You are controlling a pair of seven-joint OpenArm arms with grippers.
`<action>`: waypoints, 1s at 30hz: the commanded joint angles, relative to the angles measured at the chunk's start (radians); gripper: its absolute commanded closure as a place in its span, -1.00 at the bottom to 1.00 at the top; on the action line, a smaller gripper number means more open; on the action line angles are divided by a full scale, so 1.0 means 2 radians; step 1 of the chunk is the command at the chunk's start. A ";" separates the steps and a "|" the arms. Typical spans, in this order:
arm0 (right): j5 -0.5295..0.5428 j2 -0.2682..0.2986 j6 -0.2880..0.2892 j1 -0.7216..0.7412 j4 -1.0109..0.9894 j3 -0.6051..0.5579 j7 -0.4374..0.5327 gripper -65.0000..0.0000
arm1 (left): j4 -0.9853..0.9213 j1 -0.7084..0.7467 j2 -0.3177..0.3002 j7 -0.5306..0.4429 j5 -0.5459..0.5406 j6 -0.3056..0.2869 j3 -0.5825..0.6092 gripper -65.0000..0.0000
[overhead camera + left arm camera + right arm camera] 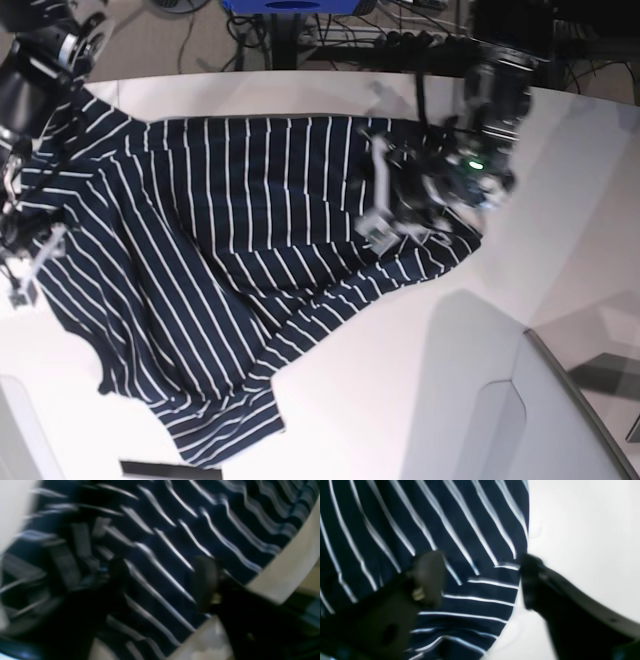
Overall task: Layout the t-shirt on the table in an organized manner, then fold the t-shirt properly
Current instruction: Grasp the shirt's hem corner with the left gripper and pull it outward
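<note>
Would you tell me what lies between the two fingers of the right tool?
In the right wrist view, the striped t-shirt fills most of the gap between the right tool's fingers, its edge ending just short of the right-hand finger, with bare white table beyond.

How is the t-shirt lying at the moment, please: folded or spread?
Spread, not folded: the t-shirt lies open and rumpled across the table.

The left gripper [160, 585] has its 2 dark jaws standing apart with nothing between them, its wrist blurred by motion. The right gripper [481, 580] also shows its 2 jaws spread wide and empty. In the base view, both arms reach down from opposite sides.
</note>
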 commanded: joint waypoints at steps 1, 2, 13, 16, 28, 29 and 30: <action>0.004 0.012 0.002 0.015 -0.010 0.000 0.014 0.25 | 0.007 -0.003 0.002 -0.009 0.006 -0.003 0.008 0.31; 0.005 0.019 0.002 0.021 -0.030 0.000 0.020 0.52 | 0.007 0.000 0.004 -0.009 0.020 -0.003 0.012 0.63; 0.004 0.053 -0.026 0.049 -0.171 0.000 0.064 0.93 | -0.042 0.022 0.001 -0.009 0.037 -0.003 0.012 1.00; 0.005 0.062 -0.042 0.046 -0.198 0.001 0.065 0.93 | -0.057 0.033 0.001 -0.009 0.040 -0.003 0.012 1.00; 0.003 0.058 -0.044 -0.027 -0.181 0.087 0.060 0.94 | -0.001 0.123 -0.061 -0.009 0.036 -0.003 0.012 1.00; 0.005 0.058 -0.044 -0.030 -0.181 0.086 0.060 0.94 | 0.013 0.129 -0.065 -0.009 0.036 -0.003 0.012 1.00; 0.005 0.058 -0.044 -0.031 -0.181 0.086 0.060 0.94 | 0.026 0.135 -0.068 -0.007 0.036 -0.003 0.012 1.00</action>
